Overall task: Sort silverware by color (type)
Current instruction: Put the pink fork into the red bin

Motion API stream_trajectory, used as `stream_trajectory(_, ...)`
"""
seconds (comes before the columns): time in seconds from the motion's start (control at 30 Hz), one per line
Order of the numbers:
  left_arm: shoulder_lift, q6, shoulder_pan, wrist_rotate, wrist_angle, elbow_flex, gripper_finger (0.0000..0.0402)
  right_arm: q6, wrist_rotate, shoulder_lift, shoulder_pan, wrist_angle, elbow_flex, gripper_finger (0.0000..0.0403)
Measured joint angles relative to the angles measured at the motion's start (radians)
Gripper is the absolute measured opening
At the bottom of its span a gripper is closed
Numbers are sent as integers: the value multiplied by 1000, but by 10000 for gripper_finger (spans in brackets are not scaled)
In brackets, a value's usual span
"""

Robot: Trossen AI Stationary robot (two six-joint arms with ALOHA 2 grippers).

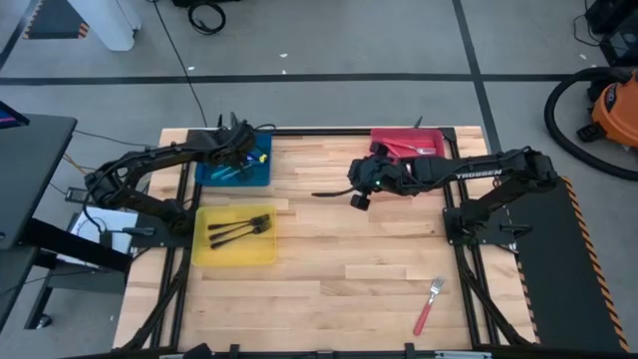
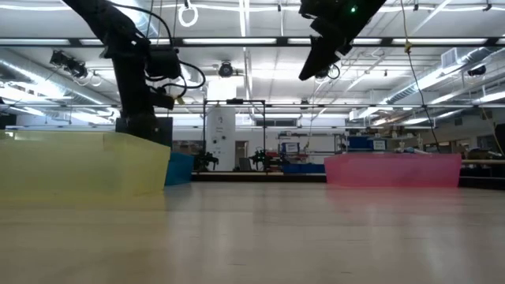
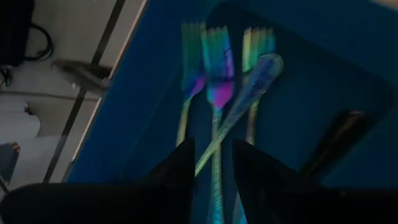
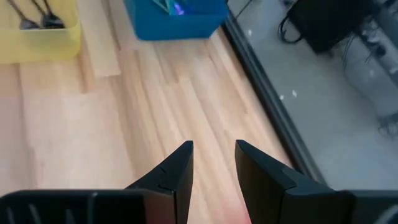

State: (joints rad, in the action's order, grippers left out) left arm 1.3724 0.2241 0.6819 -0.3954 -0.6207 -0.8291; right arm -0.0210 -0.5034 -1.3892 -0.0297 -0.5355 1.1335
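Observation:
Several forks with shimmering blue-green handles lie side by side in the blue tray, and one piece lies slanted across them. My left gripper hovers open just above them at the tray's far part, its fingers on either side of their handles. Black forks lie in the yellow tray. A red-handled fork lies on the table near the front right. My right gripper hangs open and bare over mid-table, pointing toward the table's left.
A red tray holding cutlery stands at the far edge, behind the right arm. The yellow tray sits just in front of the blue one on the left. Bare wood stretches across the middle and near side. In the low view the trays' walls rise at the left and right.

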Motion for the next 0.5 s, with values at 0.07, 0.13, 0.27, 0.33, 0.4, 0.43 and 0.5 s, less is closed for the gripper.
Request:
stream_trajectory(0.07, 0, -5, -32, 0, 4, 0, 107, -53, 0, 6, 20, -63, 14, 126)
stream_trajectory(0.13, 0, -5, -72, 0, 10, 0, 107, -121, 0, 7, 45, -131, 32, 126)
stream_trajectory(0.27, 0, -5, -165, 0, 34, 0, 107, -265, 23, 7, 84, -292, 44, 131)
stream_trajectory(0.33, 0, -6, -212, 0, 48, 0, 107, -364, 55, 7, 101, -364, 44, 138)
stream_trajectory(0.4, 0, -6, -260, 0, 72, 0, 107, -463, 94, 7, 119, -422, 44, 145)
stream_trajectory(0.43, 0, -6, -284, 0, 90, 0, 107, -511, 116, 7, 130, -444, 44, 149)
stream_trajectory(0.5, 0, -6, -333, 0, 126, 0, 107, -608, 166, 7, 154, -476, 44, 157)
